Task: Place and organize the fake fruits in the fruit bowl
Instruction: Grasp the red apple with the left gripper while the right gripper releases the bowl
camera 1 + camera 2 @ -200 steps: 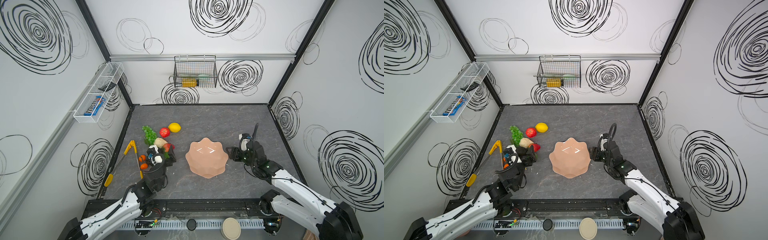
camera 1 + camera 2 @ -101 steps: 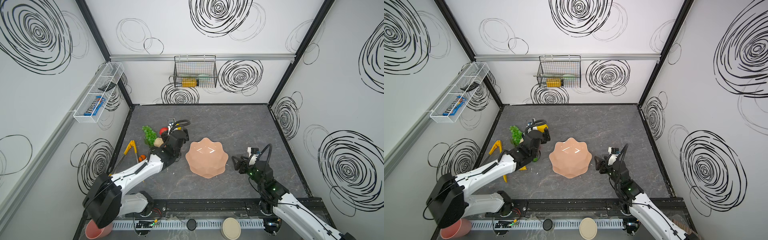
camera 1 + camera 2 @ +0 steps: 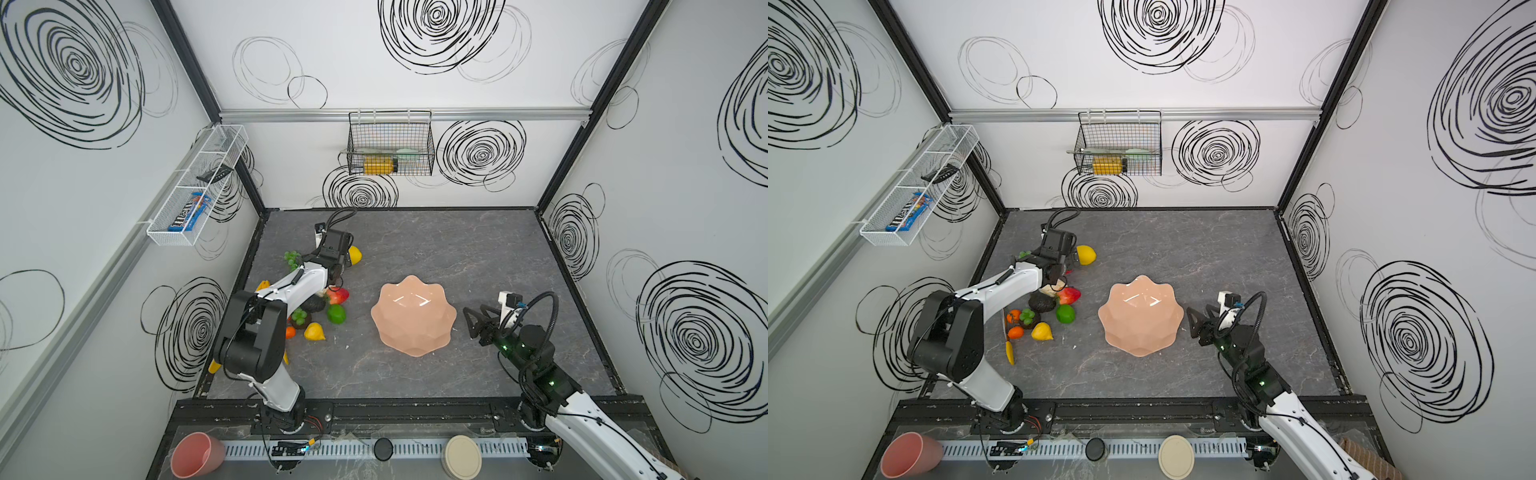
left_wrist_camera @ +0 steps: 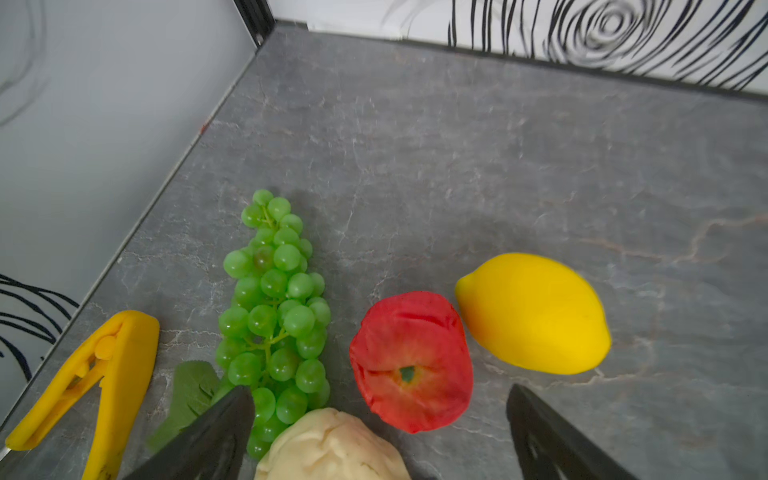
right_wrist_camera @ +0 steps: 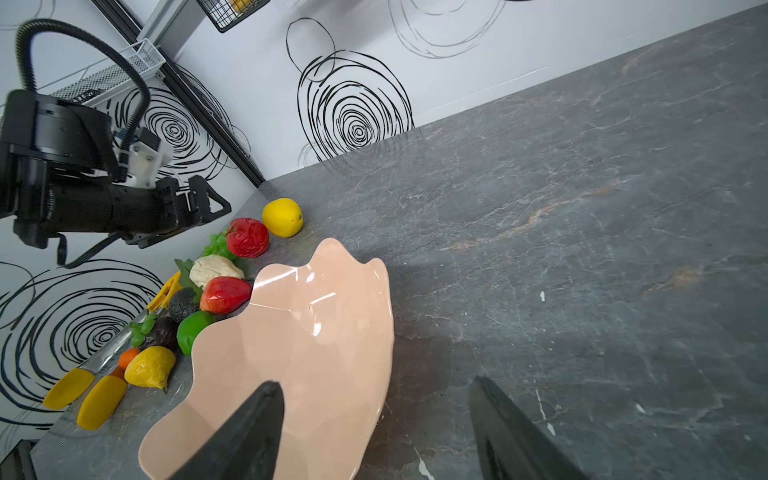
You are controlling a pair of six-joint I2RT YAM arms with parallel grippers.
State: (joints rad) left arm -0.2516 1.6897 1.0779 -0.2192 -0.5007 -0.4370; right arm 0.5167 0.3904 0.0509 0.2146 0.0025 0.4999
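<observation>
Your left gripper (image 4: 379, 390) now stands farther back, over the wrinkled red apple (image 4: 411, 361), jaws spread | right gripper (image 5: 376, 381) drawn back beside the glossy scalloped fruit bowl (image 3: 413, 320), jaws spread.

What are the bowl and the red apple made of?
Bowl: probably smooth plastic or glazed ceramic, glossy; sharp white glints sit on its peach surface. Apple: likely soft foam or thin plastic, matte; its red skin looks dented and wrinkled.
</observation>
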